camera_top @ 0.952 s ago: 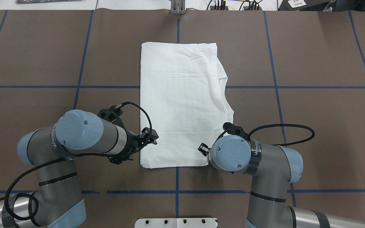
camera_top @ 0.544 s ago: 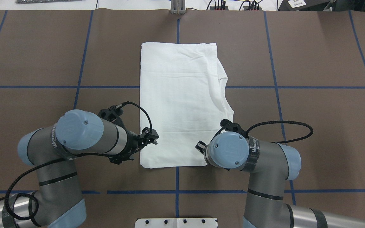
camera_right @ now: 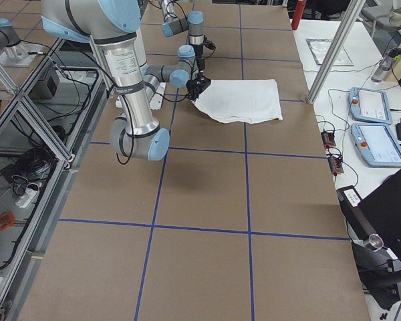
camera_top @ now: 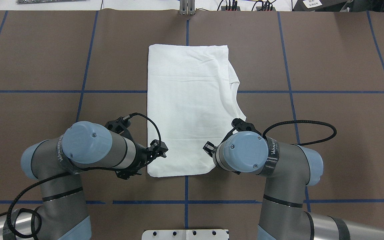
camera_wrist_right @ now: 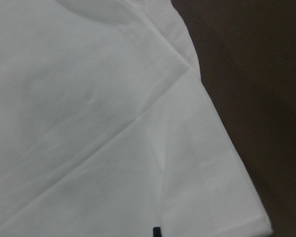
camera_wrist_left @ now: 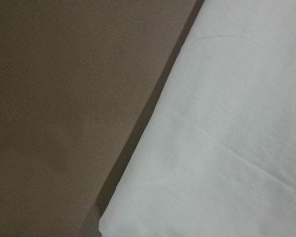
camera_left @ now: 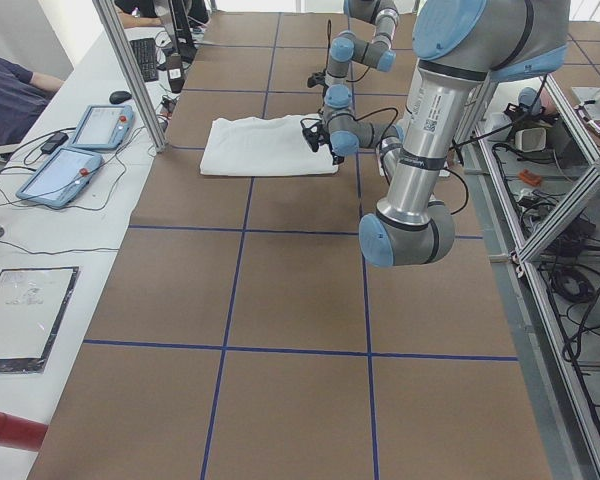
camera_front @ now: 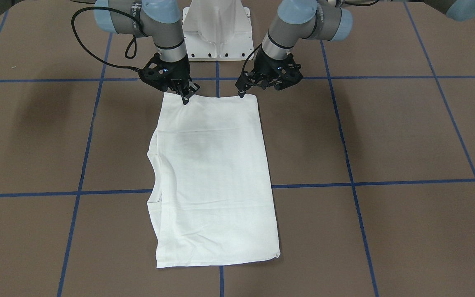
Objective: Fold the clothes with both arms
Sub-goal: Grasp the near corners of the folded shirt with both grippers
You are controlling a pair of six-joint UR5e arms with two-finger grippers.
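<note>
**Both claws are sitting low over the shirt's near edge**

The white shirt [camera_top: 188, 110] is lying flat in the middle of the brown tabletop [camera_top: 328, 60], folded into a long rectangle with its plain side showing. A curved flap is sticking out along its edge on the robot's right.

The left claw [camera_top: 159, 149] is reaching in over the shirt's left edge, close to the near corner. The right claw [camera_top: 208, 149] is pointing down by the opposite near corner. In the front-facing view its tips [camera_front: 188, 95] are meeting the cloth, while the left claw [camera_front: 241, 91] is hanging at the hem's corner.

I cannot tell whether the left claw is spread, but the right claw is nearly closed, most likely pinching the fabric. The wrist views are showing only white cloth beside bare tabletop.
</note>
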